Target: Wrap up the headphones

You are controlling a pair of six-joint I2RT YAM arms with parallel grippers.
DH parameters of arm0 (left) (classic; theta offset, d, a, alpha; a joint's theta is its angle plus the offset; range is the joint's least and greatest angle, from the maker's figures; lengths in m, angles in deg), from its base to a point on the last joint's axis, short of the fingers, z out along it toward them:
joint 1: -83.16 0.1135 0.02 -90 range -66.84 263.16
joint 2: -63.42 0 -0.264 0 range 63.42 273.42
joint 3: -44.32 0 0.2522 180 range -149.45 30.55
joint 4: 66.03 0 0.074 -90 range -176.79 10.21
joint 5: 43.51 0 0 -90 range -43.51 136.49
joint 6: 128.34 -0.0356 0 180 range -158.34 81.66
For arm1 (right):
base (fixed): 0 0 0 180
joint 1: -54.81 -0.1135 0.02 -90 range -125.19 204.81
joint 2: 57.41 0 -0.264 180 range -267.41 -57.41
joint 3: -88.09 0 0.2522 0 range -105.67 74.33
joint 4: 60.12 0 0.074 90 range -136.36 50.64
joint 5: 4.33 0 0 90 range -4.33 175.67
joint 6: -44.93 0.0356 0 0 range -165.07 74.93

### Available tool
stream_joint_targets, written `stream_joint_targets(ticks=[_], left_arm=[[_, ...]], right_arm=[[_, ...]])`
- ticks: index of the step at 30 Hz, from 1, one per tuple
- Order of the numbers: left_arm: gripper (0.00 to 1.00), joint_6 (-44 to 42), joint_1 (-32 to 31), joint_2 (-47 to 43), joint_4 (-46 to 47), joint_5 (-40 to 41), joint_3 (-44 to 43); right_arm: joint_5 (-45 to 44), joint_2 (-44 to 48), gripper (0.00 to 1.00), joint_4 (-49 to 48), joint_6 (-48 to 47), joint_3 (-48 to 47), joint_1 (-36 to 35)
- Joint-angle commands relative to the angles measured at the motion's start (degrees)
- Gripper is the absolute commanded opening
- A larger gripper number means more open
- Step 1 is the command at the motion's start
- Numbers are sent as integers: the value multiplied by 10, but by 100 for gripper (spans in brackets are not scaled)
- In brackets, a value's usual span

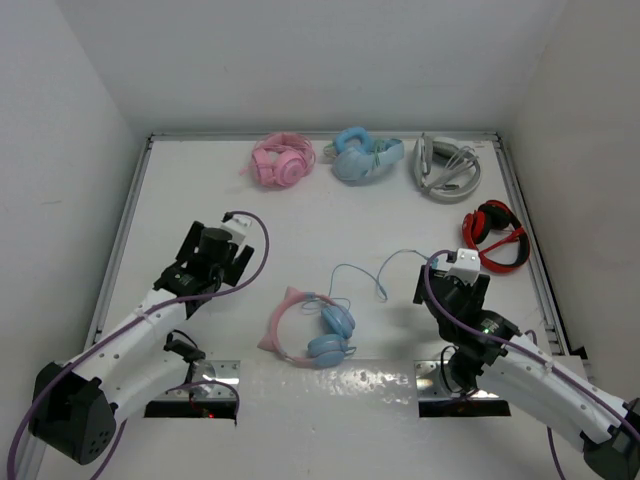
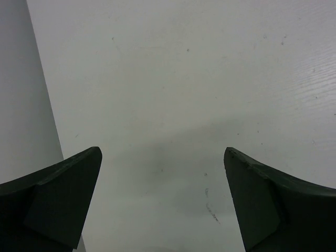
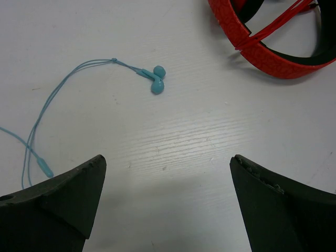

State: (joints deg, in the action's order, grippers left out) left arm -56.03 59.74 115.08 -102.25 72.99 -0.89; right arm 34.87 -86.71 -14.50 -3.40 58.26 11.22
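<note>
Surface: white table (image 1: 340, 215) boxed in by white walls on three sides
Left gripper (image 2: 163, 157): hangs over bare table near the left edge, jaws spread wide with nothing between them
Right gripper (image 3: 168, 160): hangs over the table on the right side, jaws spread wide and gripping nothing
Headphones (image 1: 337, 321): lie flat near the front of the table, between the two arms and touched by neither; the pink cat-eared band curves to the left and the two light blue ear cups sit close together on the right
Cable (image 3: 148, 75): thin, light blue, runs loose in open loops from the ear cups back and to the right, toward the right gripper; it ends in two small rounded tips (image 3: 157, 86) lying on the table just ahead of that gripper
Red headphones (image 1: 497, 235): by the right edge, just beyond the right gripper, with a red cord across the band
Far row: all-pink headphones (image 1: 282, 160), all-blue headphones (image 1: 365, 155) and grey-white headphones (image 1: 447, 165) side by side along the back wall, well apart from both grippers
</note>
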Motion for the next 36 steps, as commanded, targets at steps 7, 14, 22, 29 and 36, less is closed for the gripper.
stream_joint_targets(ticks=[7,14,22,29,36], left_arm=[[85,-121,-5,53,-82,-234,-58],[83,-152,-184,118,-127,-262,-113],[86,-114,-196,195,-55,-383,-129],[76,-119,-216,307,0,-375,-107],[27,-119,-249,354,18,-327,-99]], right_arm=[[-7,0,99,-18,0,-4,2],[-3,-21,99,-29,-9,-4,2],[-3,-59,99,-32,-19,-17,2],[-2,-60,99,-36,-26,-16,2],[20,-57,99,-62,-54,-12,1]])
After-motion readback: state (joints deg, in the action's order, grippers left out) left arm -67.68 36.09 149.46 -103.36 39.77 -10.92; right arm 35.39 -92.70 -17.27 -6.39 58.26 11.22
